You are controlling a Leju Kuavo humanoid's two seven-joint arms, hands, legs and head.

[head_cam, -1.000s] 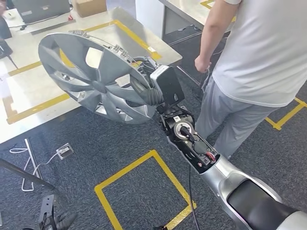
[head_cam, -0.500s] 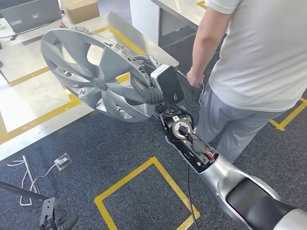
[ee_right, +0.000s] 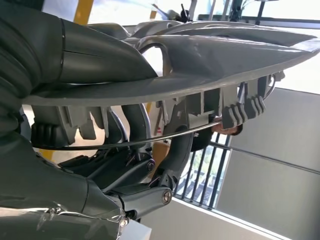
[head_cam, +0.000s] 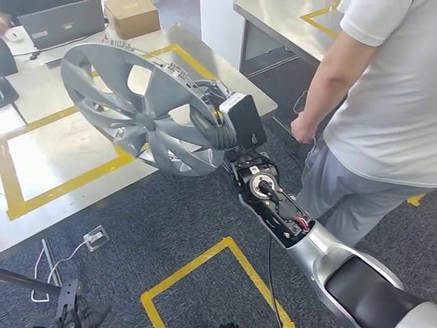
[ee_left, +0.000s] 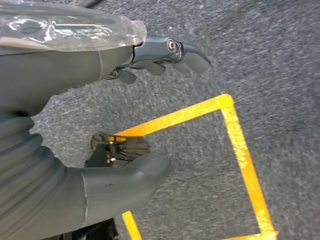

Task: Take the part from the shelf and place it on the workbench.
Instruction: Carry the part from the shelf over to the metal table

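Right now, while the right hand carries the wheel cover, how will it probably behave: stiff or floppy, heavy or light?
The wheel cover probably stays stiff: held at one rim by the right hand, it shows no sag. It is likely light for its size, being thin with open spokes. The smooth rim may slip or twist in the grip.

Grey spoked wheel cover [head_cam: 141, 113], tilted on edge, hung above the near edge of the workbench [head_cam: 57, 147].

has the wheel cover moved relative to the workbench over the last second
Cannot tell for sure. The whole head view has shifted, so the camera moved. The wheel cover, held by the right hand, hangs over the workbench edge much as before, perhaps slightly further over it.
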